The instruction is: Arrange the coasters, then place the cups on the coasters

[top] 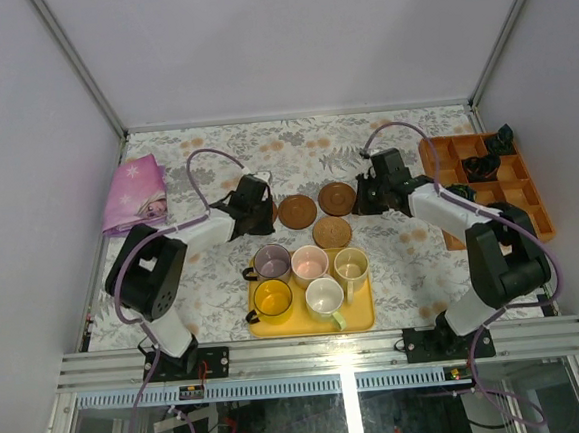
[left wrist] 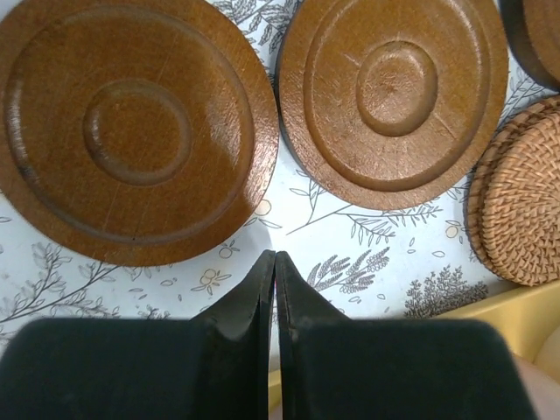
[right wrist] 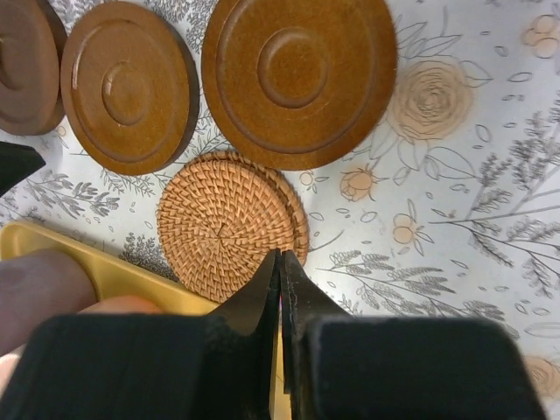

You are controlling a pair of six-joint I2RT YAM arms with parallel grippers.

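The left gripper (left wrist: 273,267) is closed, its black fingers pressed together with nothing between them, over the floral tablecloth (left wrist: 367,236). Just ahead of its tips and to their left lies a thin round reddish-brown wooden coaster (left wrist: 131,127). A second wooden coaster (left wrist: 394,96) lies ahead to the right, and the two rims almost touch. Farther to the right sits a round woven rattan coaster (left wrist: 525,201). A corner of the flat yellow rectangular tray (left wrist: 516,324) shows low on the right of the fingers.

The right gripper (right wrist: 280,276) is also shut on nothing. The rattan coaster lies directly before its tips, with a second woven rim showing from under it. A third wooden coaster (right wrist: 297,74) lies just beyond.

Every coaster is round, so none has a long axis. All lie flat with their ringed faces up.

The five cups stand upright, mouths up, on the tray, which is to the left of the right gripper's fingers. The handles of the yellow cup (top: 273,300) and the purple-grey cup (top: 271,262) point toward the left arm. The green handle of the white cup (top: 324,297) points toward the near edge. I cannot tell which way the handles of the pink cup (top: 309,264) and the cream cup (top: 351,265) point.
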